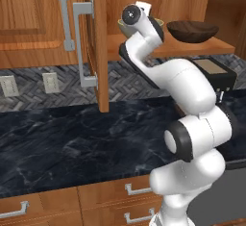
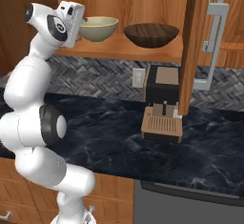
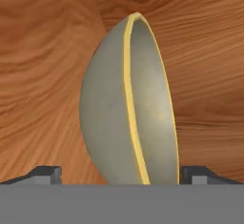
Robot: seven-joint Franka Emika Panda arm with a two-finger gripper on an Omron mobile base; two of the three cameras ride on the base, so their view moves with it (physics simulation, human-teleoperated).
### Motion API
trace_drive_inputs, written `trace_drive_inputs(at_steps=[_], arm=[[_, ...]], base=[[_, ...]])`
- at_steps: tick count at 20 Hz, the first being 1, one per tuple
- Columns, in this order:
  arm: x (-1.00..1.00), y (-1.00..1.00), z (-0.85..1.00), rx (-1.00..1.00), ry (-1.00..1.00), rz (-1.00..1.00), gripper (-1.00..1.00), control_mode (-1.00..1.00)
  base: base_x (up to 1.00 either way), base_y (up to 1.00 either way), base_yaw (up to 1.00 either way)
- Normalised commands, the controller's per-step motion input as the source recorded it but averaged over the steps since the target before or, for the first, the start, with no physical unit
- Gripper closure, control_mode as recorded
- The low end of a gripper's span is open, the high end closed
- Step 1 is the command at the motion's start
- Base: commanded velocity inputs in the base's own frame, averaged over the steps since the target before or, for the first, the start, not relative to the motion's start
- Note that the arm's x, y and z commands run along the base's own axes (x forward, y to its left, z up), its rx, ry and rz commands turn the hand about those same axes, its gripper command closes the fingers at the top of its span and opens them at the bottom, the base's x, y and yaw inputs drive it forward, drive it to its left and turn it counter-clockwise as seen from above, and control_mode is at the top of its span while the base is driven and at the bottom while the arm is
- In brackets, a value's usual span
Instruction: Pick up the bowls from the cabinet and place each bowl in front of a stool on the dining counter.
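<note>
Up on the cabinet [image 2: 190, 46] shelf, the pincer [image 3: 122, 174] spreads wide around the smooth beige-olive bowl's [image 3: 125, 104] rim; the wood-grained brown bowl [image 2: 151, 35] sits just beside, near the open door's edge.

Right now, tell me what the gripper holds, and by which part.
Nothing is held. The gripper stands open, one fingertip on each side of the pale beige-olive glazed bowl on the reddish-brown wooden cabinet shelf, not closed on it.

Below the jaws you see a black marble countertop [image 1: 72, 143] against a grey herringbone backsplash [image 2: 105, 77] with two wall outlets [image 1: 29, 84]. A coffee machine [image 2: 163, 108] stands beside them, lower down. Wooden drawers [image 1: 113, 198] run beneath.
</note>
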Motion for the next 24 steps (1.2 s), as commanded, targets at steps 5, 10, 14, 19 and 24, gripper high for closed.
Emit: trace_drive_inputs(at_steps=[5, 10, 14, 19, 24], arm=[[0.36, 0.00, 0.03, 0.00, 0.09, 0.00, -1.00, -1.00], [0.27, -0.08, 0.00, 0.00, 0.07, 0.00, -1.00, -1.00], [0.14, -0.05, 0.00, 0.00, 0.10, 0.00, -1.00, -1.00], [0.00, -0.01, -0.04, 0.00, 0.00, 0.00, -1.00, -1.00], [0.00, -0.02, -0.10, 0.00, 0.00, 0.00, 1.00, -1.00]], base=[[0.00, 0.00, 0.00], [0.00, 0.00, 0.00], [0.00, 0.00, 0.00], [0.00, 0.00, 0.00], [0.00, 0.00, 0.00]])
